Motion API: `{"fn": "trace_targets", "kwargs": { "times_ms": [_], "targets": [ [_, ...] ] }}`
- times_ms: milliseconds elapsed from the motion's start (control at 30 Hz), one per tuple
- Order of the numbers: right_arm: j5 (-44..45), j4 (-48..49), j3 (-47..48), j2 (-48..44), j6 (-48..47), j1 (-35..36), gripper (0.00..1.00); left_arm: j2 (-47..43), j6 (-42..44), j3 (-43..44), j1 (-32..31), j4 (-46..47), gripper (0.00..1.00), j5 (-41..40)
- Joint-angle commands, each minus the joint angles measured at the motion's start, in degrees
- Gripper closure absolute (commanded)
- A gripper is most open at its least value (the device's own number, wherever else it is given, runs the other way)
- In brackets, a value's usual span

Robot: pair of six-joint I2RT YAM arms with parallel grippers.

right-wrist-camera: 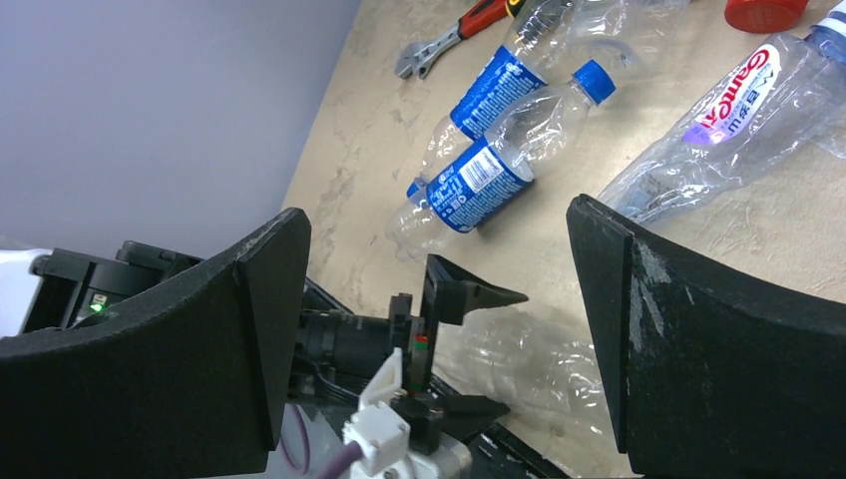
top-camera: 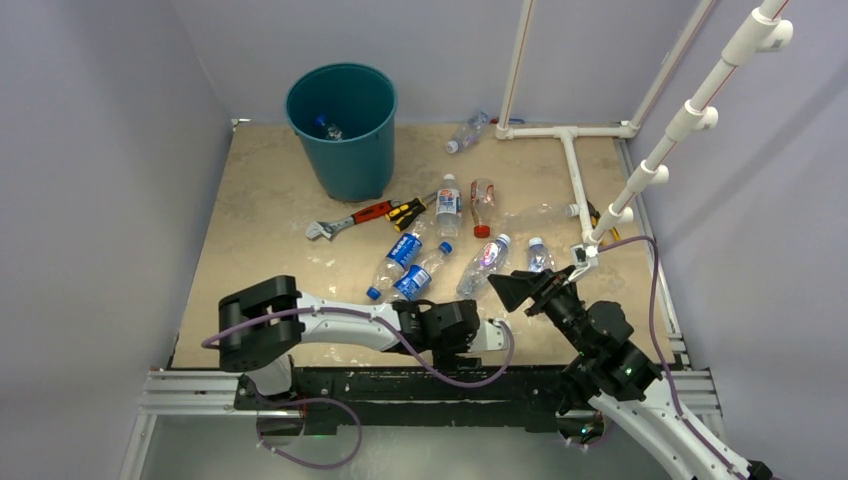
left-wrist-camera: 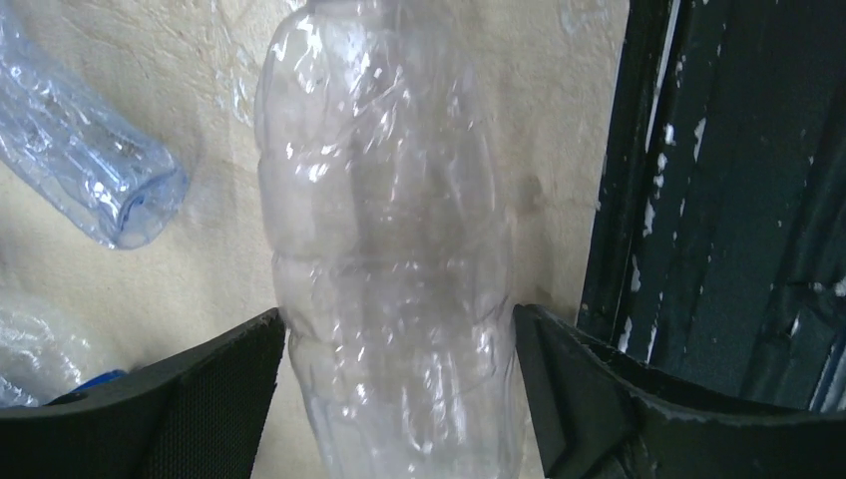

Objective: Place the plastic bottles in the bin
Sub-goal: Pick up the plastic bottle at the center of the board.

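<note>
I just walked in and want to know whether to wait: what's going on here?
Two robot arms are putting plastic bottles into the bin. The left gripper is low at the near edge of the table, its jaws on either side of a clear bottle lying there. I cannot tell whether it grips it. The right gripper hovers open and empty beside it. One bottle is in the bin, and the other bottles lie on the table.

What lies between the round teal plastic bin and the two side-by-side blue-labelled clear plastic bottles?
A red-handled metal wrench and yellow-black-handled pliers, shown in the top external view.
</note>
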Motion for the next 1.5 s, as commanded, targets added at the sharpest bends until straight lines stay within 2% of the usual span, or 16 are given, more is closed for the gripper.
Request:
{"fn": "trace_targets", "kwargs": {
  "times_ms": [0,167,300,533,733,1000,1133,1300,1467],
  "targets": [
    [-0.3,2.5,2.3,0.3,-0.2,0.0,0.02,2.9,-2.3,3.9,0.2,1.1,0.22,-0.1],
    [0.1,2.6,4.1,1.3,-0.8,0.0,0.02,2.9,-4.6,4.0,0.2,1.1,0.43,0.0],
    [0.9,2.3,6.5,2.1,-2.8,0.0,0.02,-1.4,-6.2,3.7,0.1,1.5,0.55,-3.9],
    [2.6,4.2,14.8,7.2,-9.0,0.0,0.01,-12.8,-10.3,1.4,-0.2,4.4,0.66,-6.9],
    [2.4,7.2,21.0,9.0,-14.1,0.0,0.01,-25.1,-14.6,-4.9,-0.2,12.4,0.66,-10.4],
    [-7.3,16.3,19.9,11.7,-16.5,0.0,0.02,-40.3,-19.1,-13.9,-0.1,25.9,0.64,-11.2],
    [-10.7,21.0,18.6,14.9,-14.6,0.0,0.03,-41.1,-21.4,-15.9,-0.1,31.4,0.64,-8.8],
    [-13.7,25.3,20.5,20.4,-12.8,0.0,0.04,-40.6,-22.8,-15.9,-0.1,33.3,0.64,-6.0],
    [-16.8,24.5,25.0,27.4,-12.3,0.0,0.07,-41.5,-23.7,-17.1,-0.1,36.6,0.64,-6.5]
  ]
}}
